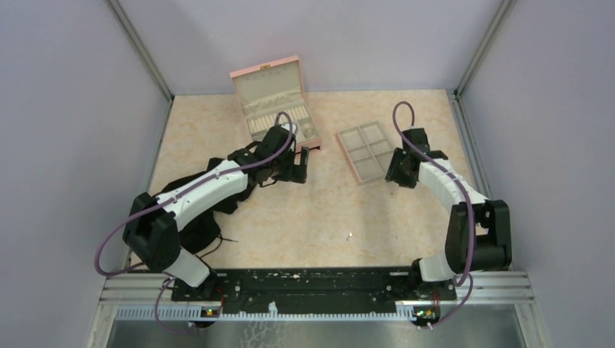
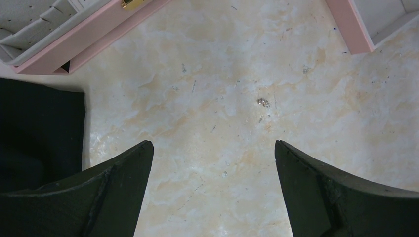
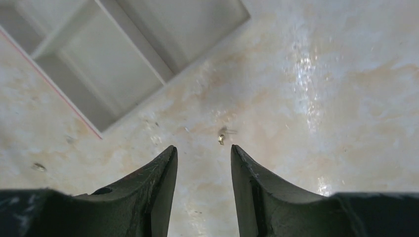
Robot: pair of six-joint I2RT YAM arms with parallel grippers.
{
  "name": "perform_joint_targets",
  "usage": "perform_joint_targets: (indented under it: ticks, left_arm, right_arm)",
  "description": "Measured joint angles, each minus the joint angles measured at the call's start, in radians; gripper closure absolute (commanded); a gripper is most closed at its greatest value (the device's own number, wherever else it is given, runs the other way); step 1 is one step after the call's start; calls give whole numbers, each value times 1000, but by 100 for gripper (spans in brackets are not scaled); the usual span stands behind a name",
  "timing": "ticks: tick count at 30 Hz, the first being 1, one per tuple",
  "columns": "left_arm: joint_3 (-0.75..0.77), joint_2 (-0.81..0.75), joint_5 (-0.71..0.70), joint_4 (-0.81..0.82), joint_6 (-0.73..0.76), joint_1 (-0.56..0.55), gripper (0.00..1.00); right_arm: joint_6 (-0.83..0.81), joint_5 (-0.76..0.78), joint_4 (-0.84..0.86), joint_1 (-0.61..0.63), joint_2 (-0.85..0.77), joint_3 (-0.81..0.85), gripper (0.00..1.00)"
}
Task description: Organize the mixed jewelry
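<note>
Left pincer (image 2: 212,143) agape, right pincer (image 3: 202,146) narrower.

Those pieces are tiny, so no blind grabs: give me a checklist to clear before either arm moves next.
1. Left gripper open: ok.
2. Right gripper open: ok.
3. Jewelry piece lined up with the right gripper's gap: ok, it lies just ahead of the tips.
4. Second piece centred for the left gripper: not ok, it lies well toward one finger.
5. Tray compartments in view free: ok.
6. Fingertip height above the table: cannot tell.
</note>
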Motion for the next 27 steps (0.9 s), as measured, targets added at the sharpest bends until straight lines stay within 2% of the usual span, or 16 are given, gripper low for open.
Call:
perform_joint_targets:
  ticks: [4, 12, 24, 27]
  left_arm:
    - [0, 20, 11, 2, -8, 0, 2]
    - [0, 45, 39, 9, -11, 0, 2]
    - [0, 45, 40, 21, -11, 0, 2]
    - [0, 45, 39, 22, -11, 0, 2]
  right_arm:
    - [-11, -13, -33, 0, 2, -70, 60]
    - [-7, -14, -23, 8, 57, -71, 70]
    - [26, 3, -6, 30, 143, -71, 73]
    - [29, 10, 3, 33, 155, -70, 77]
